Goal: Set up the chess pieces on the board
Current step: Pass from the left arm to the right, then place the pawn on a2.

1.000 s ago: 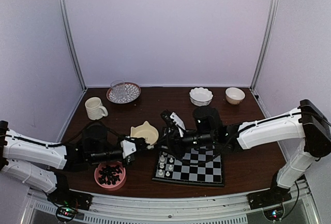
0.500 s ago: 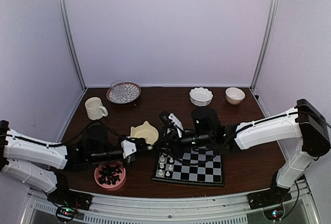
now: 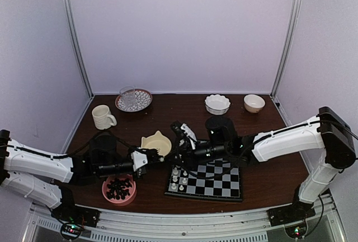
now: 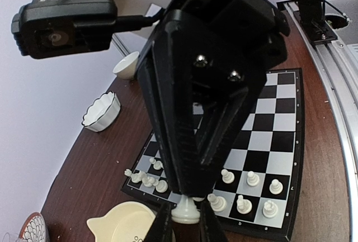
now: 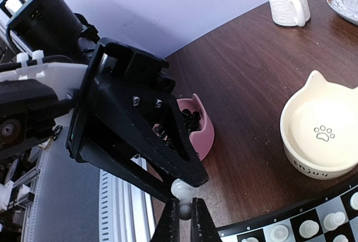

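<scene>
Right fingers [image 5: 200,225] farther left, apparently tight alongside left fingers [image 4: 160,228] on one tiny white chessman [image 4: 184,211]

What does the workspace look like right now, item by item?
surface: dark wooden table.
job's things: board near centre front; white chessmen on its left columns; one chessman held beside it.
clutter: pink bowl of black pieces, cat-shaped bowl, mug, glass on plate, scalloped white bowl, plain white bowl.
grippers: left gripper and right gripper meet, jaws of both shut on that chessman.
cables: black leads along both arms.
surroundings: pale walls, metal posts.
</scene>
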